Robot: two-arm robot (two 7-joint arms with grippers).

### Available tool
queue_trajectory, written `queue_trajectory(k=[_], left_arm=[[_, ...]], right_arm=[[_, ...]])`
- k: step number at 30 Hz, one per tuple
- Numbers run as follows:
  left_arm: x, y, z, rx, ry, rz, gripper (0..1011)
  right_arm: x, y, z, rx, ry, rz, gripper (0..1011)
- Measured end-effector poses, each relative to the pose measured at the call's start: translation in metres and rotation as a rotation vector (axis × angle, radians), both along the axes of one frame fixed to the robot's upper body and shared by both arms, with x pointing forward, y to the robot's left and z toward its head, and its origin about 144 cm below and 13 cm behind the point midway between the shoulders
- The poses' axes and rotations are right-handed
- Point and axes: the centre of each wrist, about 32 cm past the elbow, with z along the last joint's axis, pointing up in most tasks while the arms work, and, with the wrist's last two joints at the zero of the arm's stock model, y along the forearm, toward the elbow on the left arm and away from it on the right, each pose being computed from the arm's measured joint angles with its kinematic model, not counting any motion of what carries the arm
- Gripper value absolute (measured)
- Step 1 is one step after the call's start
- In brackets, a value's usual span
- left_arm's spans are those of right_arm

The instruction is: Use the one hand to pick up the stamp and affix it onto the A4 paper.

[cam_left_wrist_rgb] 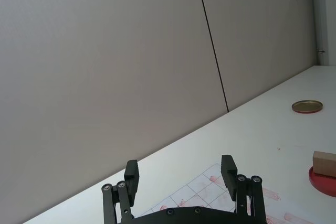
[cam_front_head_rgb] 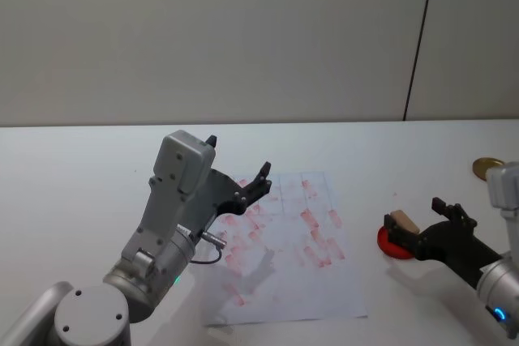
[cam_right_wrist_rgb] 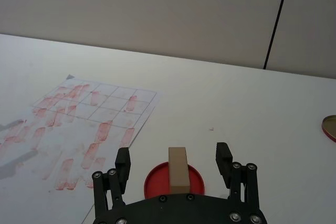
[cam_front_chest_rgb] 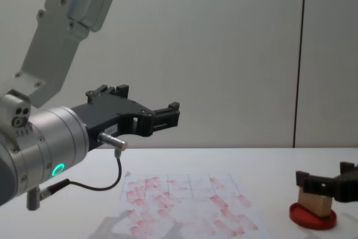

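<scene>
The wooden stamp (cam_right_wrist_rgb: 178,170) stands on end on the round red ink pad (cam_right_wrist_rgb: 157,181), which lies on the white table (cam_front_head_rgb: 81,168) just off the right edge of the A4 paper (cam_front_head_rgb: 285,242). The right gripper (cam_right_wrist_rgb: 172,157) reaches in low over the pad with its jaws spread wide, 1 finger on each side of the stamp and a clear gap between each finger and the block, so nothing is grasped. The paper lies flat, its printed grid covered with many smeared red rectangular marks, densest toward its left half. The left gripper (cam_front_chest_rgb: 168,113) hangs well above the table over the paper's left side, its 2 fingers also parted and empty. A flat round gold-coloured lid (cam_front_head_rgb: 488,168) lies on the table beyond the pad, well apart from it, toward the far right.
</scene>
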Motion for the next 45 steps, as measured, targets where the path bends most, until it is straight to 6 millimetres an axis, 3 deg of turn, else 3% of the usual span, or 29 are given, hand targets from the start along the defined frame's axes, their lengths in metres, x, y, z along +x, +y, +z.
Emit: queue_trajectory(k=[19,29,40,45], left_arm=[[0.0,0.0,0.0,0.0,0.0,0.0,993],[0.0,0.0,0.0,0.0,0.0,0.0,993],[0.0,0.0,0.0,0.0,0.0,0.0,993],[0.0,0.0,0.0,0.0,0.0,0.0,993]], right_arm=[[0.012,-0.001,-0.014,0.011,0.058,-0.009,994],[0.016,-0.002,-0.02,0.016,0.079,-0.007,731],[0.019,-0.002,-0.024,0.022,0.079,-0.006,347],[0.019,-0.003,-0.025,0.025,0.069,-0.004,223]])
